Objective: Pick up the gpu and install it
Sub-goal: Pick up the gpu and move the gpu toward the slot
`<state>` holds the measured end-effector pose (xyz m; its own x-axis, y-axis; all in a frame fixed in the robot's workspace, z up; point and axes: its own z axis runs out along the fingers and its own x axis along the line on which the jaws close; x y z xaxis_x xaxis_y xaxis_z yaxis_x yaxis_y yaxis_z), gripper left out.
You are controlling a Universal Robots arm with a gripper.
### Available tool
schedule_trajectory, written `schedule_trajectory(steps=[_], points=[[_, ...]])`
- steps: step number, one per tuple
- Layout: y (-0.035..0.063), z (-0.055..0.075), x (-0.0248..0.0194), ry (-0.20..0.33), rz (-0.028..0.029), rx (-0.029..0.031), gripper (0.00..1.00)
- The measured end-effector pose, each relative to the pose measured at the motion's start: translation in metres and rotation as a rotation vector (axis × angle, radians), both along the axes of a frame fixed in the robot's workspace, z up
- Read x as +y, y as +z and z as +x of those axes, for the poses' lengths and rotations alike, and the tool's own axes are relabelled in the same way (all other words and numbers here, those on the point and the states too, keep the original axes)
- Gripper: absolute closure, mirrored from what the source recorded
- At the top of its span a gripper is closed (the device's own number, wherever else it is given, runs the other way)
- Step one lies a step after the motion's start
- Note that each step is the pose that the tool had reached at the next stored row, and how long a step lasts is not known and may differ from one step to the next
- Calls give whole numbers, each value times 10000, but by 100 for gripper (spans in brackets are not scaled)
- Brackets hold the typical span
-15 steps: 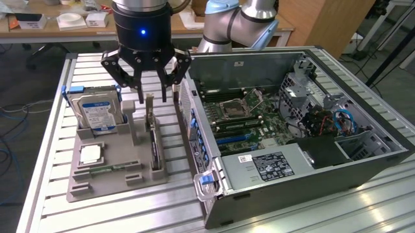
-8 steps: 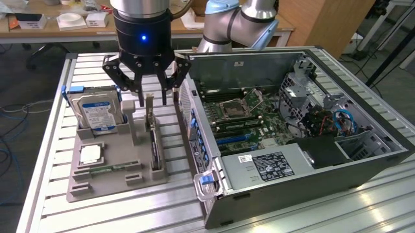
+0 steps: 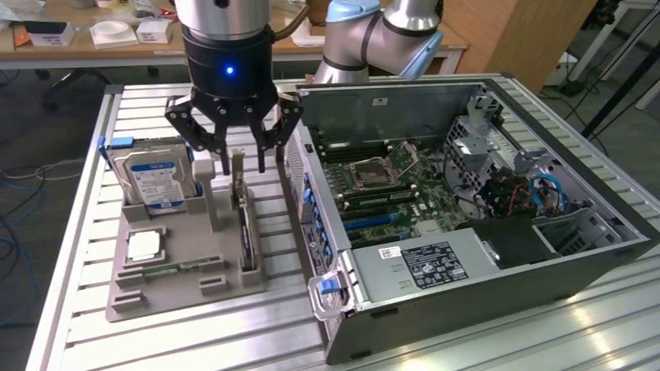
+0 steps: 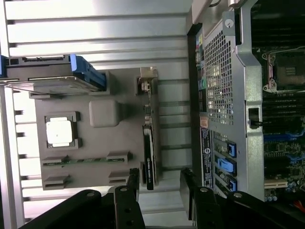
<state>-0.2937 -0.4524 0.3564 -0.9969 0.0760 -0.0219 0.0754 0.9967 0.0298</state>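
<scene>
My claw (image 3: 243, 166) hangs spread over the one gpu (image 3: 246, 236), with nothing in its grip.

On the one slatted metal table (image 3: 144, 100), one open computer case (image 3: 484, 305) lies at the exterior view's right, its one motherboard (image 3: 403, 193) bare. Just beside it, at the exterior view's left, sits one grey tray (image 3: 185, 292). The tray carries four parts. One hard drive (image 3: 154, 182) with a blue-white label stands in the far left slot. The gpu stands on edge along the tray's right side, nearest the case. One square processor chip (image 3: 144, 246) lies flat at the near left. One thin green memory stick (image 3: 170, 268) lies just nearer than the chip. My two fingers (image 3: 224, 161) are released, still above the gpu.
</scene>
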Motion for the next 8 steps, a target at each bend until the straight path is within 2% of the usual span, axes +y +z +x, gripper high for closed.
schedule_trajectory(steps=[8], points=[[-109, -3, 0, -1, 1, -1, 53]])
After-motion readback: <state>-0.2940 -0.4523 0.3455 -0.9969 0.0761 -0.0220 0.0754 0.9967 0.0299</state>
